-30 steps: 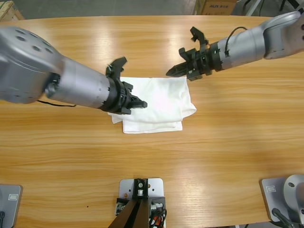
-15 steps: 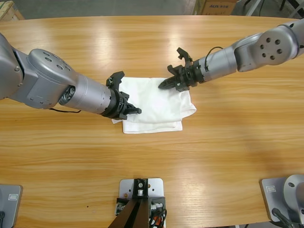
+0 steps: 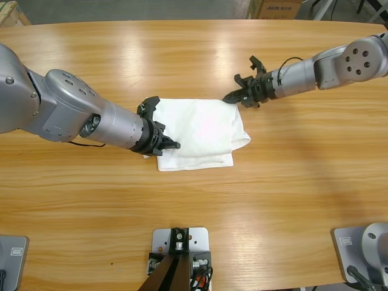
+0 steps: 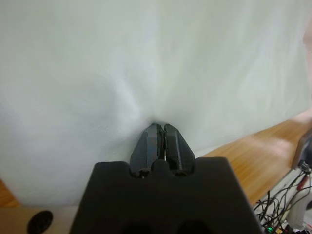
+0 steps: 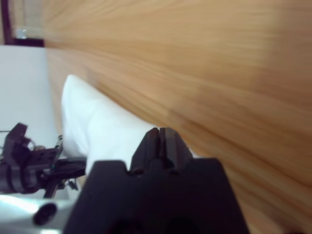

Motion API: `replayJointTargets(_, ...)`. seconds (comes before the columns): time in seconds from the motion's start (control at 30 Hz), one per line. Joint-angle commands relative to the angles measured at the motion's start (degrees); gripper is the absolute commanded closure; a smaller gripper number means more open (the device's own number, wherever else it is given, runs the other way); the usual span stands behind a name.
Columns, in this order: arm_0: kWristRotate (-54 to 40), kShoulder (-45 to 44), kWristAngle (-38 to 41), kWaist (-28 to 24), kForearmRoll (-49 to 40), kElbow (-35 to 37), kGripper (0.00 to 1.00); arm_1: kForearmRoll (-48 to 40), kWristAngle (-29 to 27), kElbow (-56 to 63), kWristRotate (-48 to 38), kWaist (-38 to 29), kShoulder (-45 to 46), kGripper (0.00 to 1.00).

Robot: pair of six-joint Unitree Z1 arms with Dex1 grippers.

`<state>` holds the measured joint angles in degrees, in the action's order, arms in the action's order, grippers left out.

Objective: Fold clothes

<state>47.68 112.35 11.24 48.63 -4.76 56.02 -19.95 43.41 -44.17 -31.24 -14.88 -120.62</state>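
White folded T-shirt (image 3: 197, 130) on wooden desk (image 3: 273, 194); left claw (image 3: 173, 145) pinched together against its left edge, right claw (image 3: 229, 97) pinched together at top-right corner.

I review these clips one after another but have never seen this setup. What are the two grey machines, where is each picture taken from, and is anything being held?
They are two robot arms at a long wooden table, each ending in a black two-jawed pincer. The high view looks down from a fixed camera; the other two come from cameras on the wrists.

A folded white T-shirt lies mid-table. The left pincer is shut, its tip pressed into the cloth at the shirt's near-left edge; whether it grips a fold I cannot tell. The right pincer, also shut, sits at the far-right corner, with white cloth beside its tip in its wrist view.
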Motion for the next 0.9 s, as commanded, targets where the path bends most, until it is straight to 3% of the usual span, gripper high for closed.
replayJointTargets(0.03,-4.2,-8.8,1.0,-0.2,-2.0,-1.7,1.000,5.9,-2.0,2.5,1.0,1.1,18.3,1.000)
replayJointTargets(0.2,-5.7,-18.5,-1.3,0.2,-8.3,-2.2,1.000,11.2,-0.8,2.5,-1.0,-6.7,28.0,1.000)
replayJointTargets(0.37,-5.7,-11.1,-2.1,0.2,-8.3,-2.3,1.000,6.5,0.3,4.7,-1.7,-13.9,20.2,1.000)
replayJointTargets(0.67,-5.4,0.0,-2.0,0.1,-6.9,3.0,1.000,-5.7,1.8,5.4,-2.5,-13.9,2.6,1.000)
replayJointTargets(0.9,-5.7,0.0,-2.0,-0.6,-6.9,0.7,1.000,-11.4,1.1,10.1,-2.6,-10.4,-1.3,1.000)
